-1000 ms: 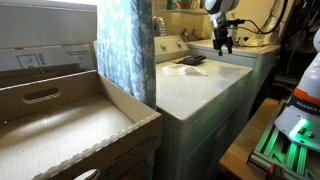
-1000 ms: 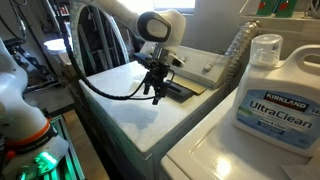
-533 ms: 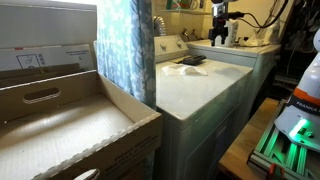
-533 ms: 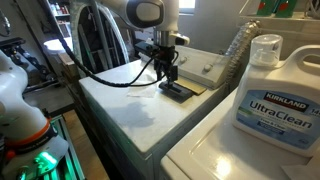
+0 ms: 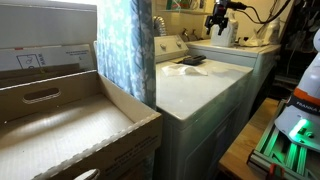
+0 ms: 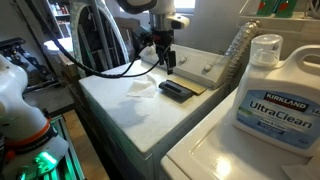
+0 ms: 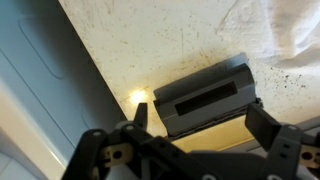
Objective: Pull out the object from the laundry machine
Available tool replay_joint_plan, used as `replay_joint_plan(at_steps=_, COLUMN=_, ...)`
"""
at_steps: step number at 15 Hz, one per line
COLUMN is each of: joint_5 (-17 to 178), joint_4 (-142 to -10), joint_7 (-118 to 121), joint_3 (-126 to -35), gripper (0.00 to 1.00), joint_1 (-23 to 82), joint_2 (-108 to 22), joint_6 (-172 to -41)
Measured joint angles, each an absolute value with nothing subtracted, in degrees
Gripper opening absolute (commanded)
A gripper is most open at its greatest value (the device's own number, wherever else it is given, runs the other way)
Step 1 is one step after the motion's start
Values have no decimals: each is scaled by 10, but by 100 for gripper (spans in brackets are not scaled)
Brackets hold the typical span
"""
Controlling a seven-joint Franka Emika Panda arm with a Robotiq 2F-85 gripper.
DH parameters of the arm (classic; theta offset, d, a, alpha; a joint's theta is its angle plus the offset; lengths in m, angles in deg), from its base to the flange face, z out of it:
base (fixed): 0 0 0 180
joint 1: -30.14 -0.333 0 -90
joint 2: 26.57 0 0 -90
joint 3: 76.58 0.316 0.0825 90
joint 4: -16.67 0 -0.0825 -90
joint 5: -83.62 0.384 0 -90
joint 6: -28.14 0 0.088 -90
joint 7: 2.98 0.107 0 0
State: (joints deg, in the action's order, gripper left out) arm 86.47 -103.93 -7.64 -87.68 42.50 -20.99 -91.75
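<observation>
The object (image 6: 177,90) is a small dark flat item lying on the lid of the white laundry machine (image 6: 115,105), near its raised back panel. It also shows in an exterior view (image 5: 193,60) on the machine's lid (image 5: 200,95). My gripper (image 6: 167,57) hangs open and empty well above the lid, over the object; it also shows in an exterior view (image 5: 218,20). In the wrist view the object (image 7: 205,93) lies between and below my spread fingers (image 7: 203,120), not touched.
A pale white patch (image 6: 140,88) lies on the lid beside the object. A detergent jug (image 6: 275,90) stands on the neighbouring appliance (image 5: 250,55). A cardboard box (image 5: 60,120) and a blue curtain (image 5: 125,50) stand beside the machine.
My gripper has risen from just above the lid and moved towards the back panel, staying open and empty. The object has not moved.
</observation>
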Motion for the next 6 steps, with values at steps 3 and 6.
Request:
replay_joint_plan(at_steps=3, joint_5=864, joint_4=-1037, joint_7=-50, joint_3=-875, gripper=100, joint_1=424, joint_2=-197, joint_6=-918)
replay_joint_plan(at_steps=6, joint_5=864, joint_4=-1036, joint_7=-43, joint_3=-874, gripper=100, joint_1=423, joint_2=-192, joint_6=-918)
